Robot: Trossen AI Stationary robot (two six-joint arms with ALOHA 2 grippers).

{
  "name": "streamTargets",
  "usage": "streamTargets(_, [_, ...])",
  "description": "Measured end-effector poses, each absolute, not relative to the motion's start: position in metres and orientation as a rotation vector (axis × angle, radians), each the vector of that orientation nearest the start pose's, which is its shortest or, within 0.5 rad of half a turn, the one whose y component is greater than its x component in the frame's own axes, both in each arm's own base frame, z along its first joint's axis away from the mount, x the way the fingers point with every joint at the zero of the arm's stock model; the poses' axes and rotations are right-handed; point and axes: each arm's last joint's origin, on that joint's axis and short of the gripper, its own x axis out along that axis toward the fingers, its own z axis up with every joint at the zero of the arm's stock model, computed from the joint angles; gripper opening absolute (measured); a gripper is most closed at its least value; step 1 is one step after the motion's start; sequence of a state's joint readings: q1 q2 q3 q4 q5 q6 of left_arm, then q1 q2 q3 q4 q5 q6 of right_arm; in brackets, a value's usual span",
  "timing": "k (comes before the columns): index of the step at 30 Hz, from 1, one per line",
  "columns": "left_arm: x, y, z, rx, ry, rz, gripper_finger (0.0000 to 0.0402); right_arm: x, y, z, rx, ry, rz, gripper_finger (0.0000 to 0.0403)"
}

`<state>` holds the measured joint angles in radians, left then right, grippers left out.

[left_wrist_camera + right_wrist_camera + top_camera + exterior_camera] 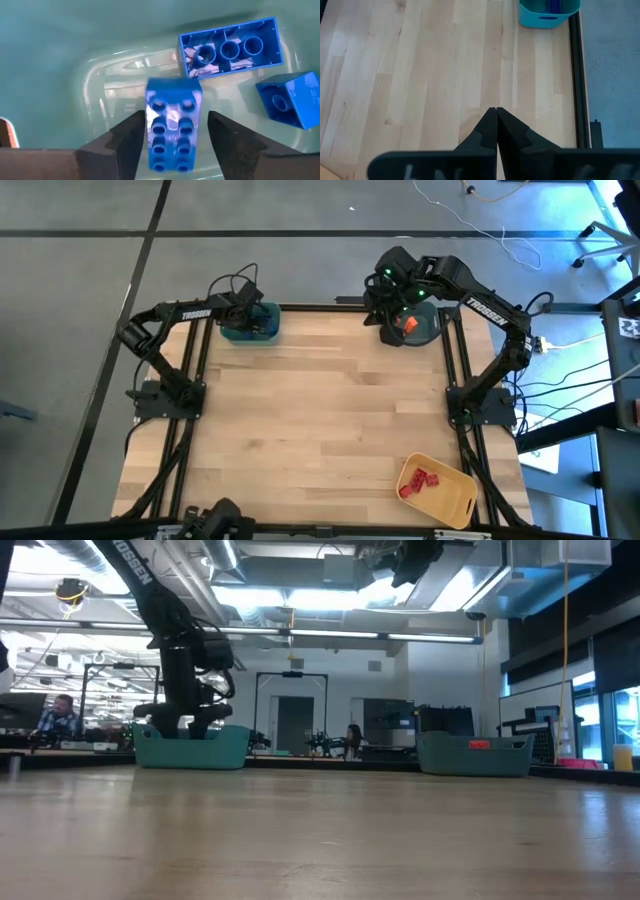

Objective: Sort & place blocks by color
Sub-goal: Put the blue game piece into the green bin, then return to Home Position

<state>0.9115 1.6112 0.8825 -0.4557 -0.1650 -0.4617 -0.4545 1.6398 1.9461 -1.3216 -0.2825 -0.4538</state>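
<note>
My left gripper [176,116] reaches down into the teal bin [268,328] at the table's far left and is open. Between its fingers lies an oblong blue block [172,145], studs up and blurred at its far end, with a gap showing beside one finger. Two more blue blocks rest on the bin's floor: an oblong one [230,47] with its hollow underside up, and a square one [290,97]. My right gripper [496,109] is shut on nothing, high above the far right corner near the grey-blue bin [430,330], which holds an orange block [408,323].
A yellow bin [440,490] with several red blocks [415,480] sits at the near right corner. The wooden tabletop [320,420] between the three bins is bare. Black frame rails run along the table's left and right edges. People sit in the room beyond.
</note>
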Motion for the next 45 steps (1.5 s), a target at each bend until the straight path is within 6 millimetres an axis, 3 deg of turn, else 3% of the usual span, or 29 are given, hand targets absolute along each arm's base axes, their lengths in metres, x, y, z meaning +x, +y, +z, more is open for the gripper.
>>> streamTargets(6, [0.175,0.23,0.161,-0.845,0.931,1.132,0.0217,0.276,-0.126,0.418,-0.054,0.951,0.059,0.0001])
streamTargets(10, [0.175,0.226,0.175,-0.841,0.883,1.056,0.0218,0.268,-0.122,0.426,-0.068,0.925,0.053,0.0001])
streamTargets(17, [0.16,0.205,0.237,-0.763,0.646,1.008,0.0219,0.232,-0.106,0.455,-0.126,0.837,-0.014,0.0])
streamTargets(22, [0.151,0.17,0.285,-0.701,0.463,0.808,0.0219,0.202,-0.091,0.474,-0.132,0.769,-0.055,0.0])
streamTargets(27, [0.14,0.13,0.319,-0.607,0.327,0.673,0.0214,0.174,-0.077,0.488,-0.111,0.707,-0.084,0.0])
streamTargets(32, [0.128,0.095,0.338,-0.475,0.268,0.591,0.017,0.145,-0.063,0.495,-0.064,0.684,-0.08,0.0])
streamTargets(40, [0.105,0.054,0.358,-0.328,0.158,0.433,0.002,0.084,-0.031,0.505,-0.035,0.584,-0.057,0.0])
streamTargets(45, [0.088,0.039,0.362,-0.271,0.123,0.375,0.0005,0.052,-0.015,0.495,0.002,0.48,-0.06,0.0])
